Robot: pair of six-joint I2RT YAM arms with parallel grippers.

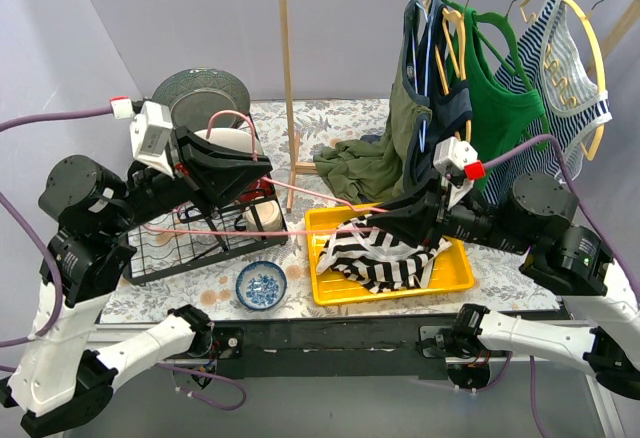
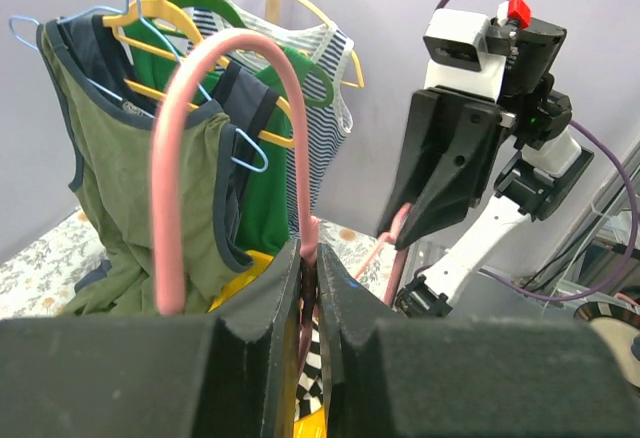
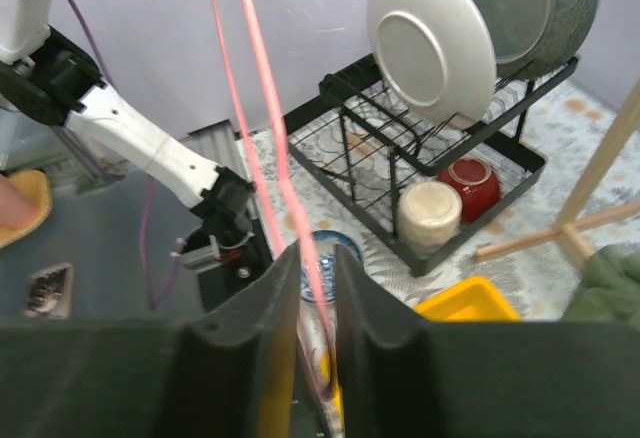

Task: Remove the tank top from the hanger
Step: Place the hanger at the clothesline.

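A pink hanger (image 1: 300,228) spans between my two grippers above the table; its hook (image 2: 170,158) rises in the left wrist view. The black-and-white striped tank top (image 1: 385,258) lies crumpled in the yellow tray (image 1: 465,280), off the hanger. My left gripper (image 1: 262,170) is shut on the hanger at the hook's base (image 2: 310,268). My right gripper (image 1: 385,216) is shut on the hanger's other end (image 3: 317,268), just above the tank top. The hanger's wires (image 3: 260,88) run away from the right wrist camera. A strip of the tank top (image 2: 312,348) shows between the left jaws.
A wooden clothes rack (image 1: 290,78) at the back holds several garments on hangers, with an olive top (image 1: 385,148) drooping to the table. A black dish rack (image 1: 200,238) with plates and bowls stands at the left. A small blue bowl (image 1: 261,285) sits near the front edge.
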